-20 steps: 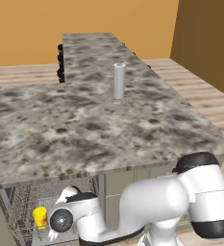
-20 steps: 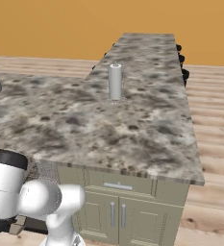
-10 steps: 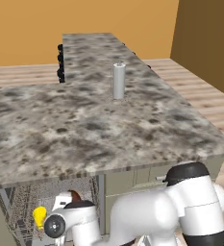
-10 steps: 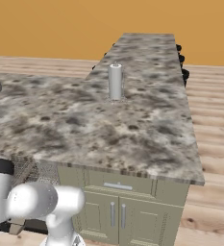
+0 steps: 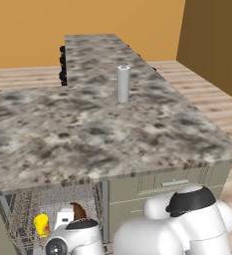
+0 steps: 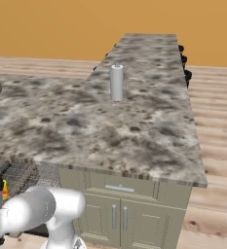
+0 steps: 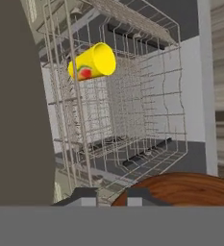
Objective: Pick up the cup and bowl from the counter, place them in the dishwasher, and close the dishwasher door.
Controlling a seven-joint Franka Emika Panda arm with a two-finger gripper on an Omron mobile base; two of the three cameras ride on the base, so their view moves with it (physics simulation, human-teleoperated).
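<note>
Claw (image 7: 106,194) nearly closed, dark tips just showing at bottom of hand view, pinched on rim of small dark reddish-brown rounded bowl (image 7: 180,190). Bowl touching the tips, spreading off to their right at the lower edge, so held rather than lying loose. In left base view bowl (image 5: 78,211) sits low in the open under-bench dishwasher (image 5: 48,209), against the white wrist, below the front edge of the mottled grey-brown granite bench (image 5: 87,134).

Key relation for coming move: grey wire rack (image 7: 132,120) straight ahead of claw, along its pointing axis, floor of rack just beyond the bowl. Small bright yellow tapered cup (image 7: 92,61) already in rack, standing upright, long axis tilted across the view, mouth up-right, well ahead of and above the claw, apart from bowl. Same cup (image 5: 41,224) near rack's left side in left base view.

Judgement: bowl still in front of rack; carrying it in and lowering onto rack floor clear of cup looks next, door not yet closed. Tall grey capped cylinder (image 5: 122,83) upright mid-bench, irrelevant.
</note>
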